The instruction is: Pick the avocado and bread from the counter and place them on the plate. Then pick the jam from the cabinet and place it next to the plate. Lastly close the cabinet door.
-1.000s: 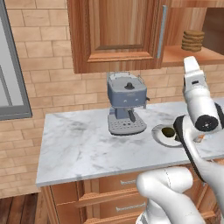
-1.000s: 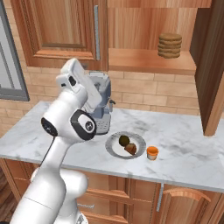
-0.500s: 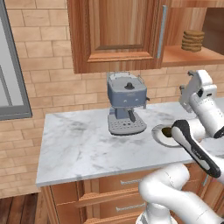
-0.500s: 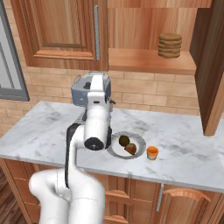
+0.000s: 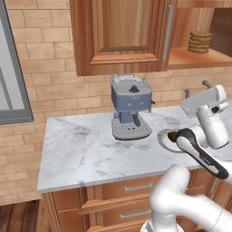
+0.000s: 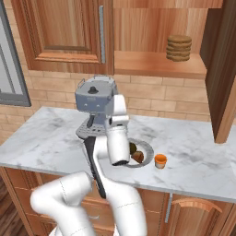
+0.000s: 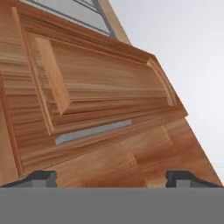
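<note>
The white plate (image 6: 148,148) lies on the marble counter right of the coffee machine, with the dark avocado (image 6: 132,147) and the brown bread (image 6: 138,157) on it. The small orange jam (image 6: 160,161) jar stands on the counter just right of the plate. Above it the cabinet door (image 6: 224,69) hangs open at the right. In the left base view the arm covers part of the plate (image 5: 164,136). My gripper (image 5: 196,89) is raised above the plate, open and empty. In the hand view the gripper (image 7: 112,179) has its fingertips wide apart, facing a wooden door panel.
A grey coffee machine (image 6: 94,97) stands at the back of the counter (image 6: 41,133). A stack of brown discs (image 6: 179,47) sits on the open cabinet's shelf. A closed cabinet door with a grey handle (image 6: 102,34) hangs at the left. A grey handle (image 7: 92,131) crosses the hand view.
The arm has swung from the left side of the counter to above the plate, and the hand has turned. The jaws stayed open and empty.
</note>
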